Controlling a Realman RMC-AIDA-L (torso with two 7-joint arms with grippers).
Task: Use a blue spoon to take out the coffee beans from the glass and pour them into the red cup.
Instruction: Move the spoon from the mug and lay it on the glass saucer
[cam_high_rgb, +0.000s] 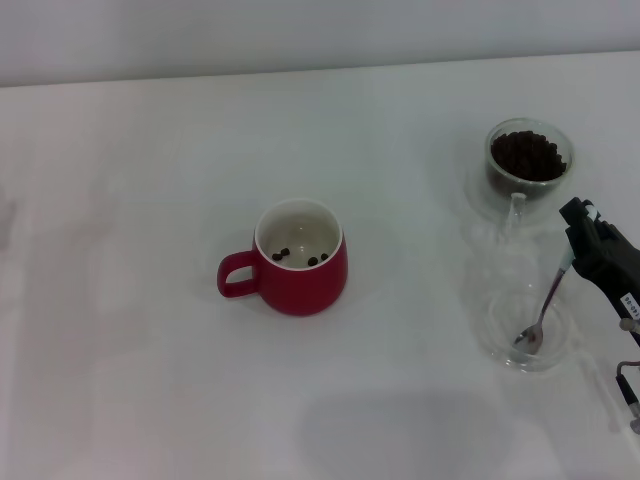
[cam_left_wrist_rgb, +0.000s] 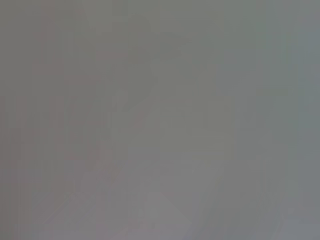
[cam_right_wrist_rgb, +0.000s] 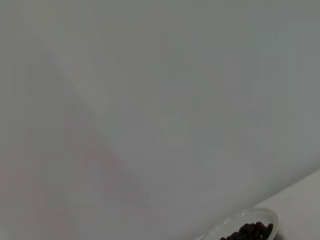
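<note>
Item 1. Clear saucer (cam_high_rgb: 527, 335), flat and round, nearest of the things, on the white desk (cam_high_rgb: 150, 380) at its right side. The metal bowl of the blue spoon (cam_high_rgb: 543, 306) rests in it.

Item 2. Blue spoon, tilted, bowl down in the saucer, neck rising up and to the right to the right tool (cam_high_rgb: 577, 250). Its handle is partly hidden by the tool.

Item 3. Right tool, black, at the right edge of the head view, just above the saucer. It is at the upper end of the spoon and seems to have hold of it; its fingers stand a little open.

Item 4. Red cup (cam_high_rgb: 297, 259), near the middle of the desk, upright, loop handle pointing left, well apart from the saucer. A few loose beans lie on its white bottom.

Item 5. Glass (cam_high_rgb: 529, 159), farthest, behind the saucer, upright, clear handle pointing toward the saucer. It holds a heap of coffee beans (cam_high_rgb: 527, 154).

Item 6. Left tool: not seen in any view.
</note>
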